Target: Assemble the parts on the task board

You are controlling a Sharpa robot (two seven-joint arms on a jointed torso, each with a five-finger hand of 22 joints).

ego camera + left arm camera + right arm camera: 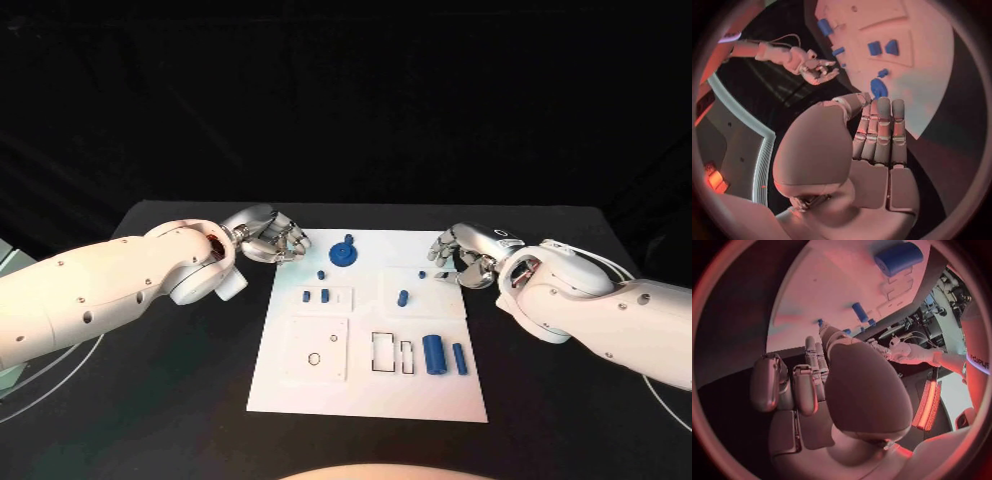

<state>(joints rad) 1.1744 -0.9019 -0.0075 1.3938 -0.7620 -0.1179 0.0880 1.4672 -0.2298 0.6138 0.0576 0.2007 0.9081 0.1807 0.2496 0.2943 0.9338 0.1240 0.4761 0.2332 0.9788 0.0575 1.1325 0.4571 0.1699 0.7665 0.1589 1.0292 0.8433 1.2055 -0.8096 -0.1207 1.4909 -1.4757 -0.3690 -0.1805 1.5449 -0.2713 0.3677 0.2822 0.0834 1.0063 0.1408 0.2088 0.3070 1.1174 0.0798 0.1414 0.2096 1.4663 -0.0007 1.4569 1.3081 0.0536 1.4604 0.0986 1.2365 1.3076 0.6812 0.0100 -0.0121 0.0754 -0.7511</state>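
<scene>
Task board (433, 385) sits mid-table, long axis running 12 to 6, bare black table (173, 400) showing on all four sides of it. Left hand (271, 236) hangs with its fingers over the board's 10 o'clock corner, not touching the board; the left wrist view shows its fingers (882, 131) partly bent and side by side with the thumb alongside, nothing in them, so a narrow, empty hand. Right hand (462, 256) is at the board's 2 o'clock edge, fingers partly curled, nothing visibly in it; the right wrist view shows curled fingers (803, 385) with gaps between them, and I cannot tell for sure whether it is loose or closed. Parts on the board: round blue piece with a stub (345, 252) at 12 o'clock, between the two hands and closer to the left one; a small blue peg (320, 274) just below it; a cluster of short blue pieces (316, 296) left of centre; another blue piece (404, 295) right of centre, with a tiny one (423, 274) near the right fingers. Two blue bars (447, 358) lie toward 4 o'clock beside a rectangular outlined slot (384, 353). A plate with two holes (317, 349) takes the 7 o'clock area. The strip of board toward 6 o'clock is bare white. Forearms enter from 9 and 3 o'clock, flanking the board.
</scene>
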